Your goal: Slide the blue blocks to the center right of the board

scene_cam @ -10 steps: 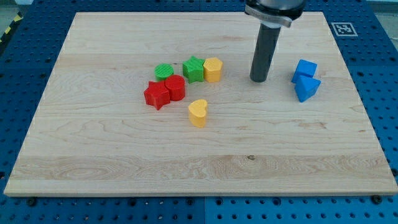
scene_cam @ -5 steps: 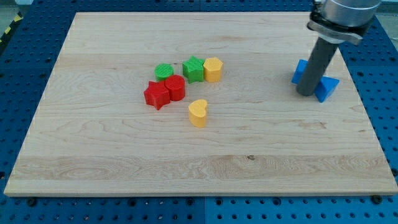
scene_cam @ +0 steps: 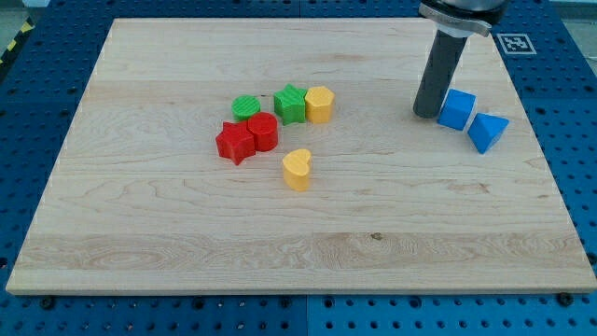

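Two blue blocks lie at the view's right of the wooden board (scene_cam: 168,224): a blue cube (scene_cam: 457,109) and a blue triangular block (scene_cam: 487,131) just to its lower right, slightly apart. My tip (scene_cam: 427,115) stands on the board just left of the blue cube, close to or touching its left side.
A cluster sits near the board's middle: a green round block (scene_cam: 246,107), a green block (scene_cam: 290,104), a yellow block (scene_cam: 320,104), a red star-like block (scene_cam: 235,143) and a red block (scene_cam: 263,132). A yellow heart (scene_cam: 298,170) lies below them. A marker tag (scene_cam: 514,43) is at the top right corner.
My tip went right to the blue blocks, then back up and left. The triangular blue block has moved right and now lies apart from the cube.
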Available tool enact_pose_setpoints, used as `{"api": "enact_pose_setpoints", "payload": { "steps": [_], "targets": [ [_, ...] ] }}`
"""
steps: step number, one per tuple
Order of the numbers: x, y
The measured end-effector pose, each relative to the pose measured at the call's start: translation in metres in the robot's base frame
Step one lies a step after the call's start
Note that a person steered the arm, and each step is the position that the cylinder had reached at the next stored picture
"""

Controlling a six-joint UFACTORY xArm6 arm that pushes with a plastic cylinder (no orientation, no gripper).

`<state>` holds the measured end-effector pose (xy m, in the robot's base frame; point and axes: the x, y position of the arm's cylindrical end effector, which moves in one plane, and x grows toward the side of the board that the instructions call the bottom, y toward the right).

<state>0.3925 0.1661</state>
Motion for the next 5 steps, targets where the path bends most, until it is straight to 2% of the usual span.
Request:
{"api": "enact_pose_setpoints", "payload": {
  "steps": [4, 5],
  "targets": [
    [0.000, 0.038],
    [-0.012, -0.005]
  ]
}}
